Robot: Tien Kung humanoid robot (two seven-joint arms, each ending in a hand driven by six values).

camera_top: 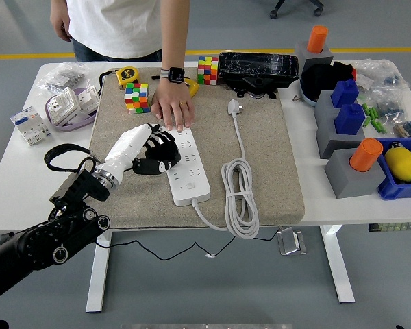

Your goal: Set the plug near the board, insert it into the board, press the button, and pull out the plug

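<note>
A white power strip (186, 168) lies on the tan mat (274, 157), running from the person's hand toward the near edge. My left hand (153, 152), with a white back and black fingers, is at the strip's left edge, curled around a black plug (156, 164) that sits against the side of the strip. A person's hand (172, 111) with a wristwatch presses flat on the strip's far end. The strip's white cable (240, 195) lies coiled to the right, ending in a white plug (233, 107). My right arm is out of view.
Two colour cubes (137, 96) (207, 69), a yellow tape measure (126, 75) and a black box (257, 67) line the mat's far edge. Grey blocks with blue and orange pieces (349, 147) stand at the right. White switch parts (68, 106) lie at the left.
</note>
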